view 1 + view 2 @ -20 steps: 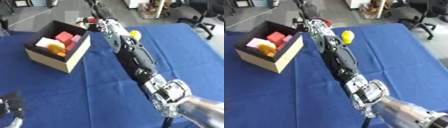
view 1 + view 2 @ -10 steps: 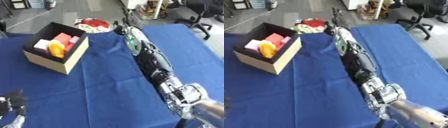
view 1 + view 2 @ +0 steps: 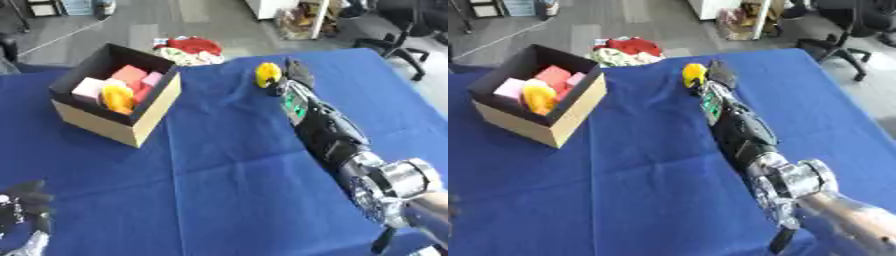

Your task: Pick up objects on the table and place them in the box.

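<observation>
**benchbot_fan:** So where are we at? The right hand is stretched way out across the blue worktop, sitting just beside the yellow object near the far edge. A second ago that arm was angled more toward the box, up by the far-left part of the cloth, and the yellow thing sat clear off to its right. Now the arm has swung over and the hand has landed right next to it.

**servo_sam:** Yeah, same read here. I can't tell what the fingers are doing though – the hand is dark and seen from behind, so curled or straight, no idea. It looks like it's touching or nearly touching the yellow object, but I wouldn't call it grasped yet. The object is still down on the cloth.

**benchbot_fan:** Box already has stuff in it: a red block, a couple of pink ones, something yellow-orange. So my guess is this is the last loose piece on the worktop – the red and white heap past the far edge looks like it's on the floor, not part of the job.

**servo_sam:** Left hand is idle in the lower left corner, fingers relaxed, holding nothing. Next up would be closing on the yellow object, then carrying it left to the box.
</observation>
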You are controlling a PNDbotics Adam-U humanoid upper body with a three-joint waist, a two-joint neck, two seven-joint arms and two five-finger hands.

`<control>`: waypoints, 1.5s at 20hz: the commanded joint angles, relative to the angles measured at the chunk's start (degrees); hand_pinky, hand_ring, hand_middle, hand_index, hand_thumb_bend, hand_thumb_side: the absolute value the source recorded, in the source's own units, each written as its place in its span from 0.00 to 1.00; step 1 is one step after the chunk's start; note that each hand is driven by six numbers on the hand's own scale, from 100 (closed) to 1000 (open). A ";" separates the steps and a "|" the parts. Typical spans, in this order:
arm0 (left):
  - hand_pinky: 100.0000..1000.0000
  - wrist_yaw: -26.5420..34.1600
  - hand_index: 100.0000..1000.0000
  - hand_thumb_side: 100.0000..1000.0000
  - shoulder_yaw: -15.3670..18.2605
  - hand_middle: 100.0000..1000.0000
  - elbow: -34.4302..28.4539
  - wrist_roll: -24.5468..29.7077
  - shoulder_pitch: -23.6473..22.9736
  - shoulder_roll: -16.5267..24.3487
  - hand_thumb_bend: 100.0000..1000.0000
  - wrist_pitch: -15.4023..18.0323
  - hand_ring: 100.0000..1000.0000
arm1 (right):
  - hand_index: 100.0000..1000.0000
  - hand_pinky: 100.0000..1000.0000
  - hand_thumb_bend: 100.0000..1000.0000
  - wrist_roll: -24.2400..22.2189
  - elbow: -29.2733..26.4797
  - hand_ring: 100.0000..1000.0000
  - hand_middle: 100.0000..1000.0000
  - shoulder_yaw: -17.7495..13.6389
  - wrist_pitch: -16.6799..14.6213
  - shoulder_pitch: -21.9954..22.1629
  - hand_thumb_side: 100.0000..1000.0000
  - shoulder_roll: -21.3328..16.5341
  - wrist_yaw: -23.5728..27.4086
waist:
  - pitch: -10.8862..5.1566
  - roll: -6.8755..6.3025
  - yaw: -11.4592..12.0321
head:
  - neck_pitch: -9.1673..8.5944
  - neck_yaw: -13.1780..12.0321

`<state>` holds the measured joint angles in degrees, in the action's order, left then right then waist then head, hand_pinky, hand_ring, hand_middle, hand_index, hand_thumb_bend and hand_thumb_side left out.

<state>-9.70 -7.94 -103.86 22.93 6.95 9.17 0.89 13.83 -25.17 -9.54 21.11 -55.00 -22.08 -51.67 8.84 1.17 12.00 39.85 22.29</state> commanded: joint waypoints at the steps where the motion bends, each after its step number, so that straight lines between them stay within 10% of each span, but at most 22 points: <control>1: 0.71 0.06 0.85 0.09 0.17 0.63 -1.00 0.01 0.20 0.97 0.00 0.17 0.60 | 0.97 0.89 0.04 -0.09 1.07 0.82 0.87 1.24 -2.43 -1.54 0.31 -1.67 2.35 | -1.62 -0.08 0.07 | 0.30 0.10; 8: 0.71 0.15 0.85 0.09 0.14 0.63 -1.05 0.04 0.35 0.89 0.00 0.18 0.60 | 0.96 0.89 0.02 -0.40 1.35 0.80 0.85 1.97 -5.06 -1.41 0.29 -0.92 2.81 | -1.22 -0.39 0.63 | 0.02 0.32; 14: 0.71 0.19 0.85 0.09 0.22 0.63 -1.19 -0.01 0.79 0.83 0.00 0.18 0.60 | 0.97 0.88 0.02 4.70 -2.33 0.78 0.84 0.39 -1.01 -1.89 0.22 -0.96 0.08 | -0.35 -0.55 1.33 | -0.62 0.81; 25: 0.71 0.18 0.85 0.09 0.23 0.63 -1.52 0.03 1.68 0.93 0.00 0.20 0.60 | 0.97 0.89 0.02 7.54 0.59 0.80 0.87 1.43 -1.79 -2.34 0.34 -0.72 2.36 | 1.60 -0.65 2.27 | -2.28 1.91; 30: 0.71 0.20 0.85 0.09 0.13 0.62 -1.57 0.14 1.86 0.90 0.00 0.19 0.60 | 0.91 0.85 0.00 2.35 2.57 0.77 0.81 2.65 -3.07 -2.08 0.11 -0.59 1.86 | 1.99 -0.76 2.33 | -2.41 2.12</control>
<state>-9.69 -7.94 -104.19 22.99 8.13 9.17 0.90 17.61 -22.98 -7.31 18.34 -56.03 -21.88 -49.83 10.74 1.15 14.22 38.21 24.30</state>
